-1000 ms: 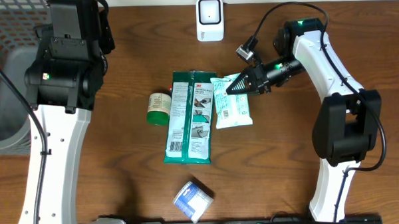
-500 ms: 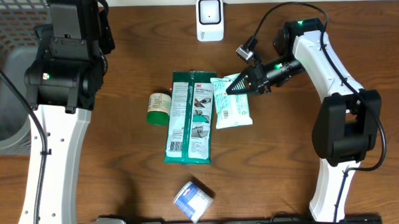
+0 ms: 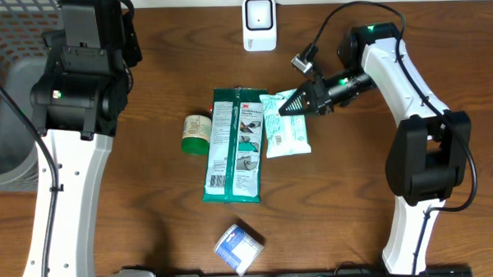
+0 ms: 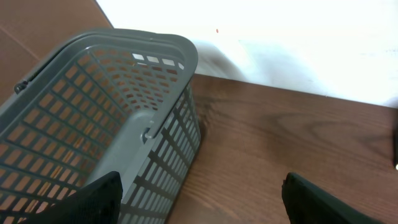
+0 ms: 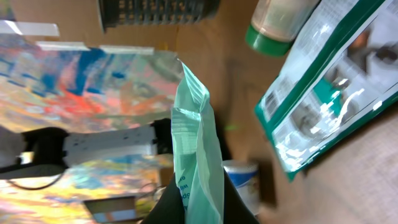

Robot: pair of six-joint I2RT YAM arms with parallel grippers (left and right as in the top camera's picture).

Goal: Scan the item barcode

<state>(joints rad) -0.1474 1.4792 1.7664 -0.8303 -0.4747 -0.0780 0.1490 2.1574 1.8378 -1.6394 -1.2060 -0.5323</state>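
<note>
Near the table's middle, the right gripper (image 3: pixel 299 104) is clamped on the upper corner of the pale green wipes pack (image 3: pixel 286 130), which is held up well above the table. The left gripper (image 4: pixel 202 199) hangs with jaws wide and holds nothing, next to the grey basket (image 4: pixel 155 93). This looks like the step just after pickup. Next, the pack likely needs carrying toward the white scanner (image 3: pixel 259 23), barcode turned to face it
</note>
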